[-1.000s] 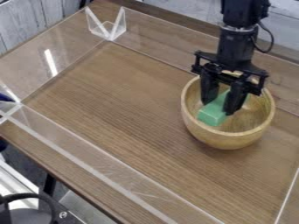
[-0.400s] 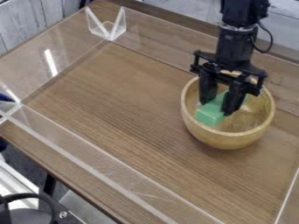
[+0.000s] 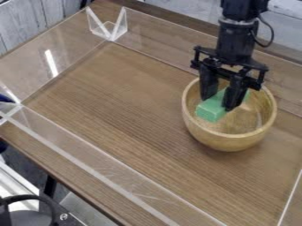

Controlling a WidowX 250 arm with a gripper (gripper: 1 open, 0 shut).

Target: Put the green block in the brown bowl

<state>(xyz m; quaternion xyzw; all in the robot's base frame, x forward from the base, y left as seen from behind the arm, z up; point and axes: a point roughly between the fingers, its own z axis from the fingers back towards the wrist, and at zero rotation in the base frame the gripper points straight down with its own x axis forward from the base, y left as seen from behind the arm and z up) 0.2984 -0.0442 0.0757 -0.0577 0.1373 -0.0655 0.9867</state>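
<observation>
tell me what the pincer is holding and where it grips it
The pincer holds the green block by its upper end, inside the bowl.

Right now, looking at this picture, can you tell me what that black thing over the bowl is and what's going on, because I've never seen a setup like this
The black thing is a robot arm, seen by one camera looking down at the table from a front corner. At its end is a gripper, a claw with two fingers that point down into a brown bowl of light wood. Between those fingers sits a small green block, inside the bowl. The fingers flank it closely, apparently holding it; the picture cannot confirm whether the block rests on the bowl's bottom. The bowl stands on a wooden table edged with clear plastic walls.
</observation>
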